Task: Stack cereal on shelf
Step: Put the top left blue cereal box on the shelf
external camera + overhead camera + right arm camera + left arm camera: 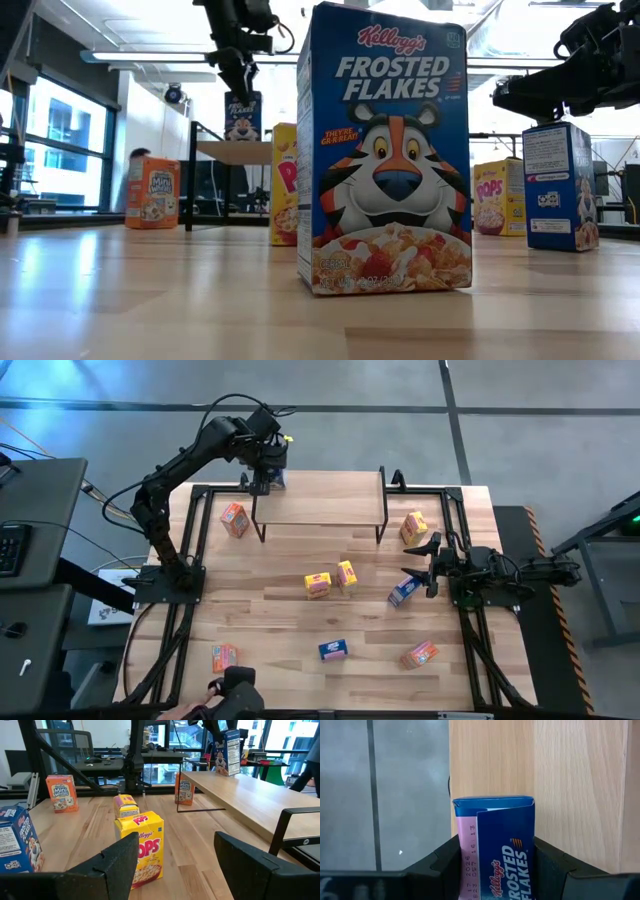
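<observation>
Here the left gripper [268,472] has its jaws clamped on a blue cereal box [495,850], held upright between the fingers [445,865] over the far left corner of the shelf [320,500]. The right gripper [418,560] waits with jaws spread wide, another blue box [403,592] just beside them

Off the table's left edge sits a dark desk [40,520] with a keyboard [10,548], grey floor [540,430] beyond.
</observation>
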